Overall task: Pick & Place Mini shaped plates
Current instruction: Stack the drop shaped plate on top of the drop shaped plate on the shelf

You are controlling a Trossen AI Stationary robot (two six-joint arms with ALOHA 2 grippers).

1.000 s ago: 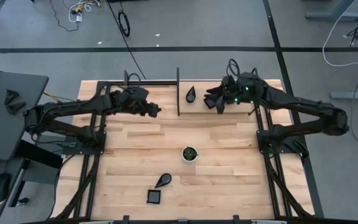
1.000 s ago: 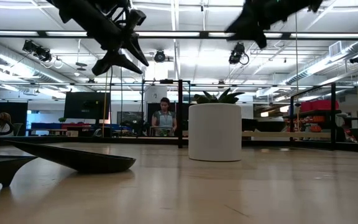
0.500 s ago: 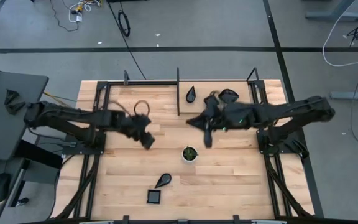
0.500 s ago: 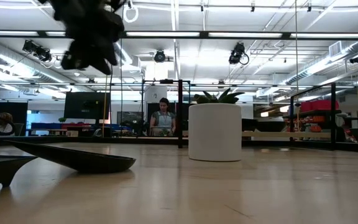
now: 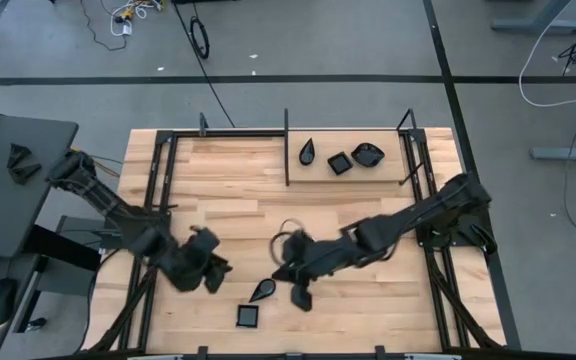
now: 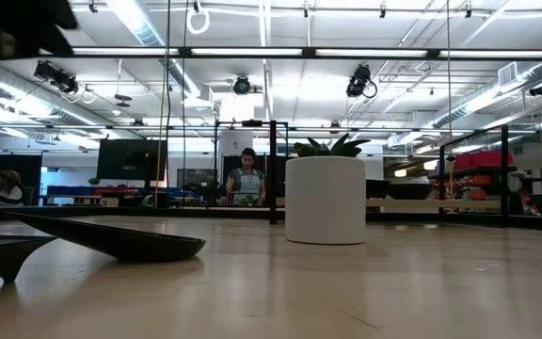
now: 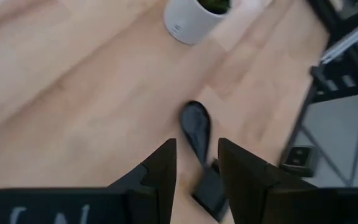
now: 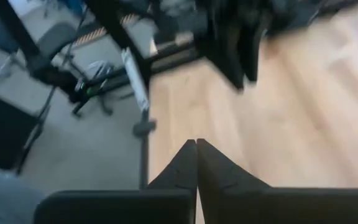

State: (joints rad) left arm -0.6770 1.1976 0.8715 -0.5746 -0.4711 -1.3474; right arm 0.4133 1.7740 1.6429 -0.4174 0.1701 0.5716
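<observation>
Near table edge: a square plate (image 5: 248,316) and a teardrop plate (image 5: 262,291) are seen lying flat on the wooden table (image 5: 368,310), just apart. The left gripper (image 5: 211,274) is moving well above the table beside them, fingers (image 7: 161,171) spread, nothing between them. The right gripper (image 5: 298,293) is found just right of the teardrop plate, fingers pressed together, empty. At the far edge, three more plates (image 5: 339,162) are set side by side by the black frame (image 5: 287,148).
</observation>
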